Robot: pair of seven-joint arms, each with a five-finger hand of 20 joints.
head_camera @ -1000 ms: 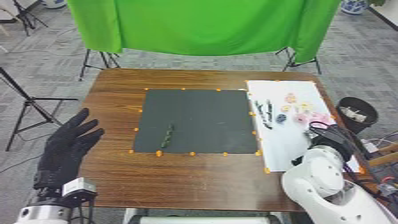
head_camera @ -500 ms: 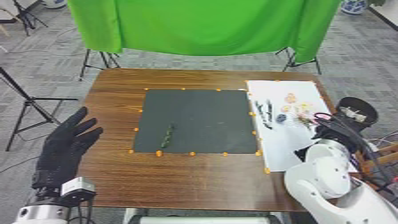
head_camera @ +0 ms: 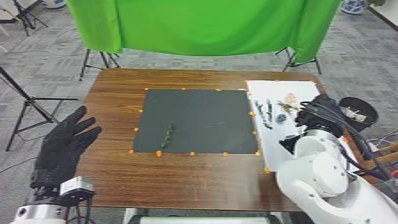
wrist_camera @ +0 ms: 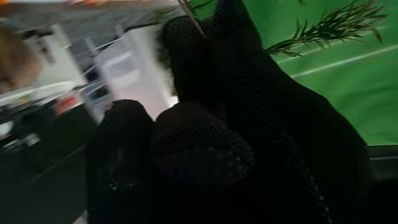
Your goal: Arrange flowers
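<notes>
- Well to the left of the work: the left hand (head_camera: 67,137), fingers loosely straight, grasping nothing; apparently in waiting.
- Right of the left hand, well apart from it: a dark mat (head_camera: 195,115) on the brown table (head_camera: 178,185), with a slender green sprig (head_camera: 167,136) lying lengthwise near the side closer to that hand.
- Farther right, between the dark mat and the right hand: a white sheet (head_camera: 280,142) bearing two dark stems (head_camera: 269,107), roughly side by side, and, nearer to the right hand, a small bluish bloom (head_camera: 282,118).
- Just beyond the right hand, slightly to its left: pale pink and orange blooms (head_camera: 290,98), partly hidden.
- Over the far-right part of the white sheet: the right hand (head_camera: 318,114), to judge from the wrist view closed in a pinch on a thin stem (wrist_camera: 190,17); close beside its fingers, leafy foliage (wrist_camera: 329,30), possibly of the same cutting.
- Immediately right of the right hand: a black bin (head_camera: 356,102).
- Step in hand, as judged: lift of a further cutting, early in the arrangement.
- Next requirement, as judged: a leftward carry to the dark mat and a gentle laying-down beside the first sprig, without crushing of leaves.
</notes>
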